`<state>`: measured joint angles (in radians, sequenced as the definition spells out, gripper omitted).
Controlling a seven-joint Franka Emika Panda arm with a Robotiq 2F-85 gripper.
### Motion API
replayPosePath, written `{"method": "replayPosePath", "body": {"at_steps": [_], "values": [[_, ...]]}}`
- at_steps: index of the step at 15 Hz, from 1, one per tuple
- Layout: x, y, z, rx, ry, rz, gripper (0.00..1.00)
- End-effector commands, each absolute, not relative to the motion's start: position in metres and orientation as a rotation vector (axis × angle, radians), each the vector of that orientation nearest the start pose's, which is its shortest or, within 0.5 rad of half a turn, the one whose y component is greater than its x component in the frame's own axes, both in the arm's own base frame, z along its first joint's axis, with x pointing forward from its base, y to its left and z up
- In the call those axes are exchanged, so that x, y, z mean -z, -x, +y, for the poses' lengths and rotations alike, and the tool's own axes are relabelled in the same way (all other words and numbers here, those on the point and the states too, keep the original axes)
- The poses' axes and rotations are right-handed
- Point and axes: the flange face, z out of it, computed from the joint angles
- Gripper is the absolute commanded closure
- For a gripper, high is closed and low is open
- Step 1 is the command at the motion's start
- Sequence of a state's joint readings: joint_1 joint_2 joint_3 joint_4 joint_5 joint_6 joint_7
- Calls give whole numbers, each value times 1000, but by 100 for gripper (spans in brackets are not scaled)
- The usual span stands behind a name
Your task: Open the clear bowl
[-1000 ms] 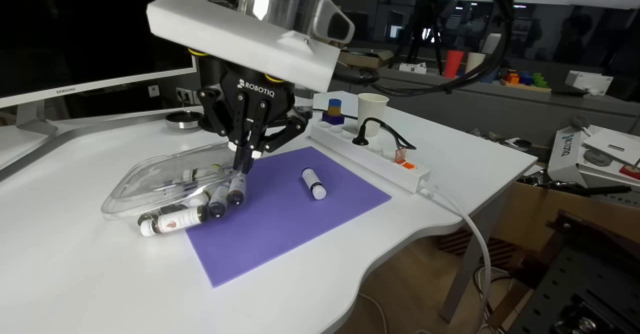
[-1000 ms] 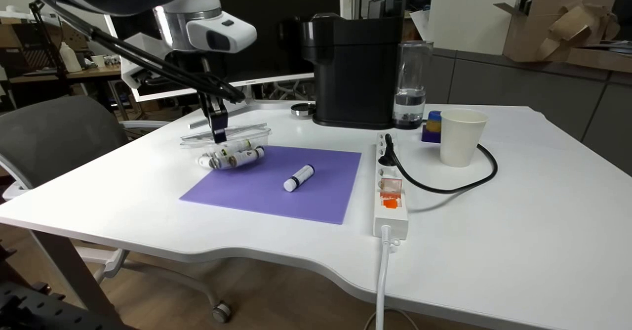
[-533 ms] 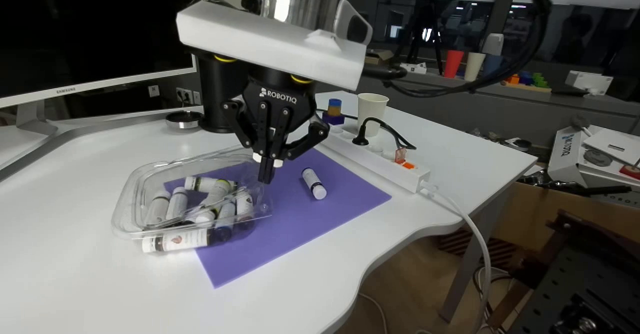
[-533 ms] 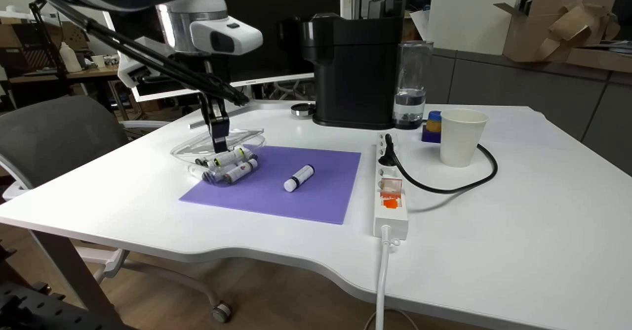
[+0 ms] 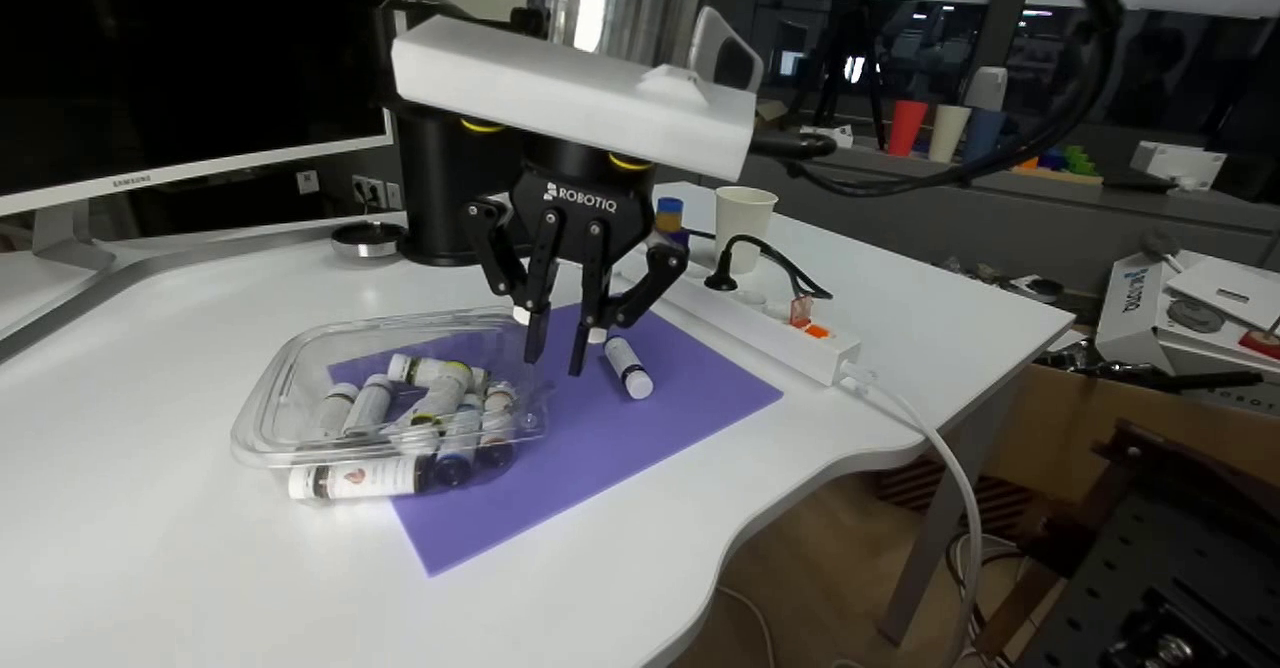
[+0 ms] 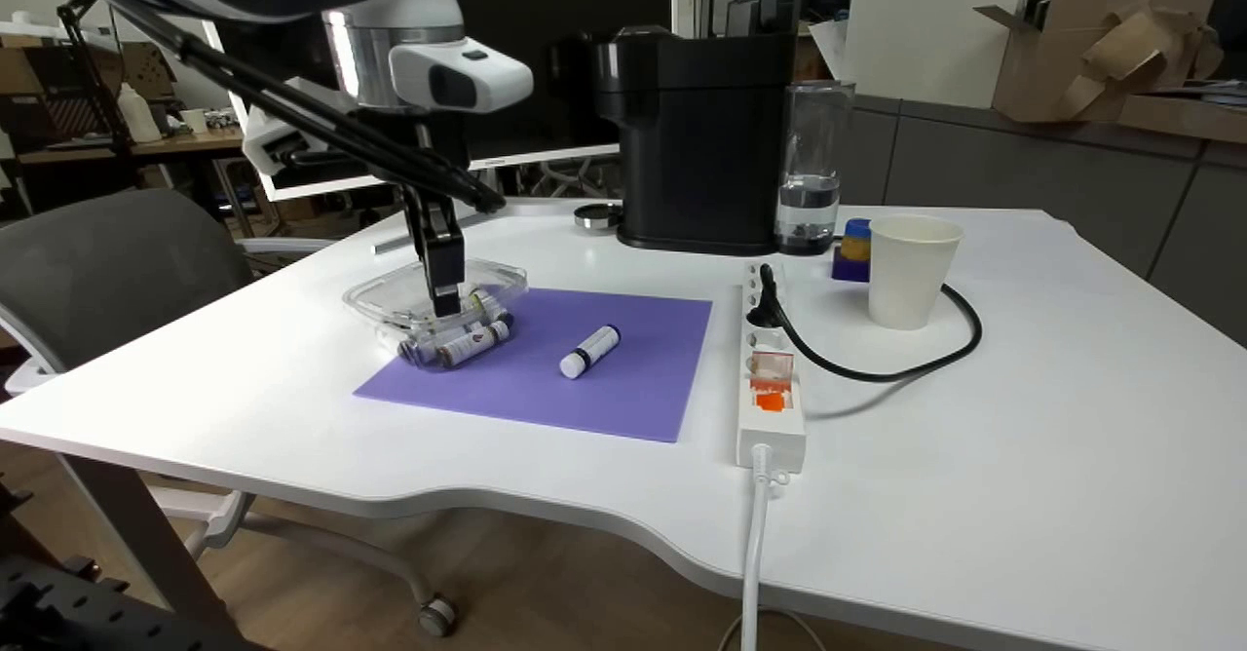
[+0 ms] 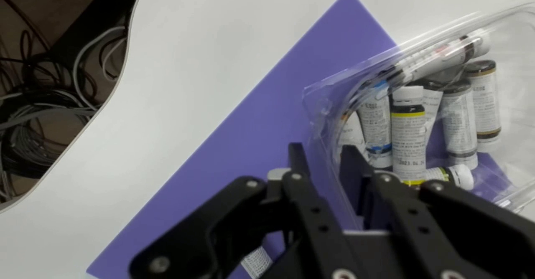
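The clear bowl is a see-through lidded container lying partly on the purple sheet and partly on the white table. Several white-and-dark tubes show through it. It also shows in an exterior view and in the wrist view. Its lid lies over the top; I cannot tell whether it is fully closed. My gripper is open, pointing down at the bowl's end near the single white marker. In the wrist view, the gripper's fingers stand on either side of the bowl's clear edge. In an exterior view the gripper hides part of the lid.
The white marker lies on the sheet close to the gripper. A power strip with a black cable, a paper cup and a coffee machine stand beyond. A monitor stands behind the bowl.
One second ago the bowl was tilted up, with the shut gripper at its edge. It has since come down flat. My gripper has moved toward the marker and its fingers have opened.
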<state>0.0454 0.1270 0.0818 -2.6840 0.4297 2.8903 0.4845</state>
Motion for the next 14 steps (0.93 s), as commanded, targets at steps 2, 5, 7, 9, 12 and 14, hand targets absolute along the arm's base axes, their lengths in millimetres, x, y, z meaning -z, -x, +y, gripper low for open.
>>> {"method": "replayPosePath", "body": {"at_steps": [2, 5, 7, 9, 12, 14], "values": [[-201, -415, 29, 66, 2762, 1154, 100], [-197, -415, 31, 37, 2766, 1143, 74], [-195, -414, 32, 26, 2770, 1135, 67], [-193, -414, 33, 20, 2773, 1129, 53], [-191, -412, 35, 11, 2778, 1121, 33], [-188, -412, 37, 0, 2783, 1117, 19]]}}
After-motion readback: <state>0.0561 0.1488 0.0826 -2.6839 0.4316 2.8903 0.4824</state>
